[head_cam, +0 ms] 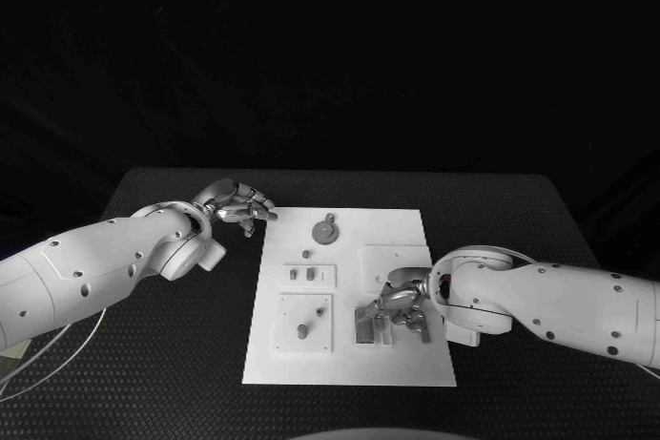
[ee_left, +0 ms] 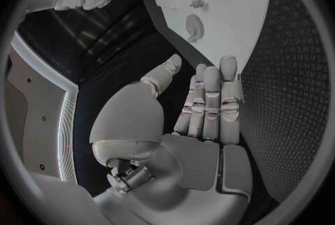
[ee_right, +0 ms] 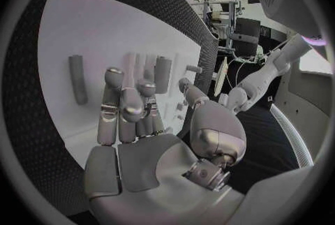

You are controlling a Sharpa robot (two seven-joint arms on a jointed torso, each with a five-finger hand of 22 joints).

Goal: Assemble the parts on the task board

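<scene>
We see the task board (head_cam: 351,364), a white plate, lying mid tabletop (head_cam: 550,383) on the black surface. The left hand (head_cam: 239,203) hovers just off the board's far left corner, over the tabletop; in the left wrist view its fingers (ee_left: 209,96) are straight and side by side, thumb apart, holding nothing. The right hand (head_cam: 401,304) hovers over the board's near right area, above a cluster of small grey parts (head_cam: 371,324). In the right wrist view its fingers (ee_right: 125,96) extend over the board, slightly curled; we cannot tell if they touch or hold any part. A round disc-shaped part (head_cam: 326,232) lies near the board's far edge. Two small square insets with pegs (head_cam: 308,273) sit on the board's left half.
</scene>
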